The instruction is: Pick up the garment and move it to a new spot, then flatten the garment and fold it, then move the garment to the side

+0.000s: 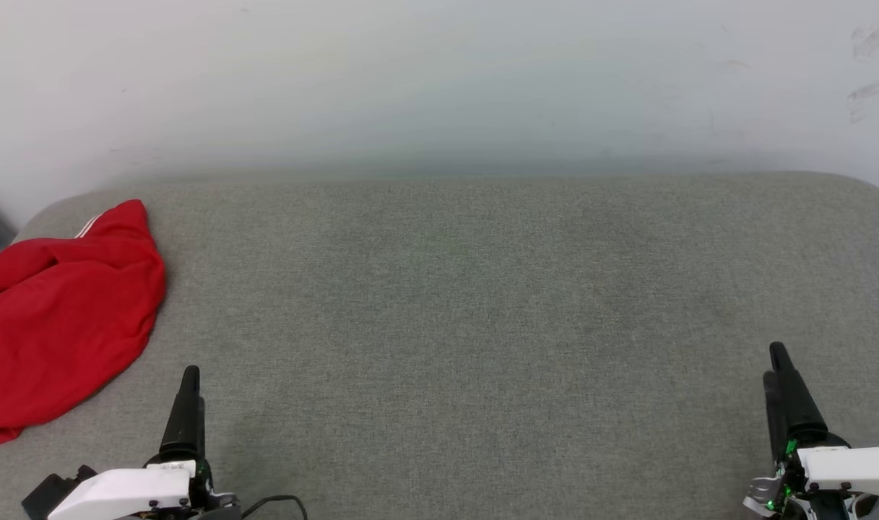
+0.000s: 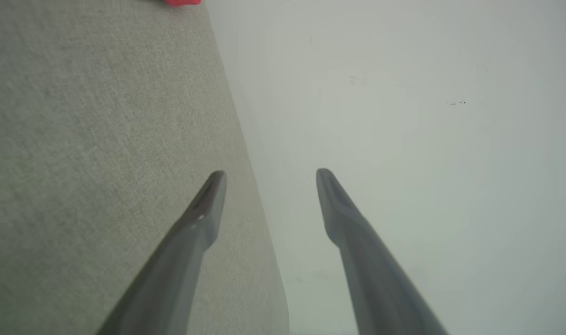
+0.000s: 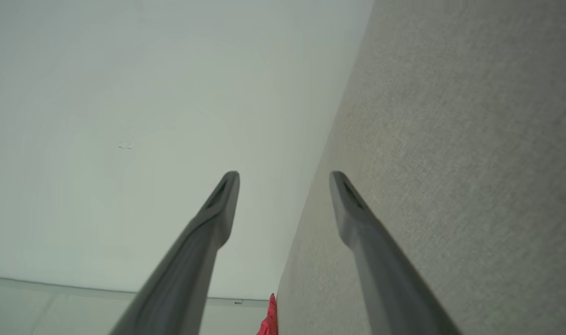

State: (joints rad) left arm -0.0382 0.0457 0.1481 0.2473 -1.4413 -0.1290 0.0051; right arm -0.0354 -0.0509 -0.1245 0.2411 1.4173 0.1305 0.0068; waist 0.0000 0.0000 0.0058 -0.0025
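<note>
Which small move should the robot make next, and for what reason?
Probably move the left tool toward the garment. The garment lies crumpled at the left end of the grey cushion, untouched; the left tool is open, empty and nearer to it, while the right tool, also open, is at the far right.
</note>
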